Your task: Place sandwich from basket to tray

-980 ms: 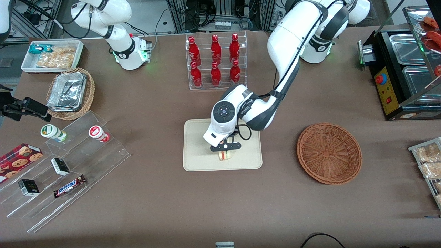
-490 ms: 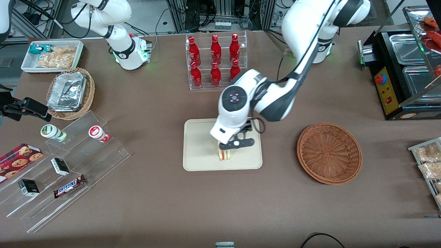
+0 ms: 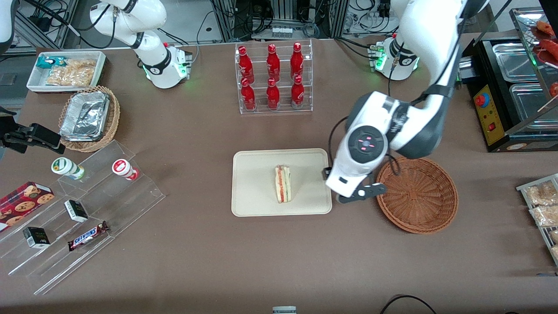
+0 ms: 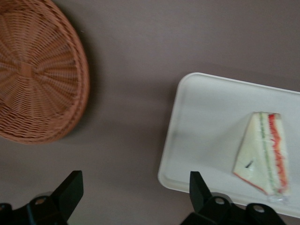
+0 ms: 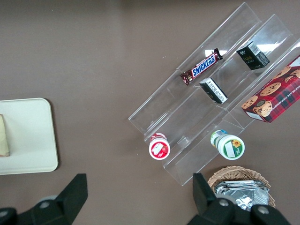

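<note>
Sandwich (image 3: 283, 183) flat on beige tray (image 3: 253, 205), cut edge with red and green layers showing, well clear of gripper (image 3: 361, 194). Gripper above bare table between tray and reddish-brown wicker basket (image 3: 417, 194), fingers (image 4: 70, 190) spread wide, holding nothing.

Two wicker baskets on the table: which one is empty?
The reddish-brown wicker basket beside the tray, next to the open tool, is empty. The tan basket holds foil trays.
</note>
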Robot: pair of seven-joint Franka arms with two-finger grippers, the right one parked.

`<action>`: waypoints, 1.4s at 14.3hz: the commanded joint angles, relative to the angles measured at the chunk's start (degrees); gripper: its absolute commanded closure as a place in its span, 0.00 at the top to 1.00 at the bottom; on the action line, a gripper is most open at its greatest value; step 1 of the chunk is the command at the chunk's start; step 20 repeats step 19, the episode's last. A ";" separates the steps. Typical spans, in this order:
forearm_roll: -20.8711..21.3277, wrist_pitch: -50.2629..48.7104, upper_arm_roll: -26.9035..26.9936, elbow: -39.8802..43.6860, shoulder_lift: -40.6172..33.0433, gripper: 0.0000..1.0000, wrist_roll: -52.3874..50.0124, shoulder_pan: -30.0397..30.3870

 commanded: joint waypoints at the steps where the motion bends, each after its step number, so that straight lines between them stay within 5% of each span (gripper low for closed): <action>1: 0.42 -0.02 -0.43 -8.96 -8.45 1.00 5.06 3.55; 7: 0.16 -0.72 -0.43 -19.34 -19.70 1.00 21.93 11.90; 13: -0.63 -10.56 -1.39 -20.14 -30.25 1.00 43.20 24.38; 20: -0.81 -10.04 -0.96 -18.83 -34.83 1.00 46.40 27.12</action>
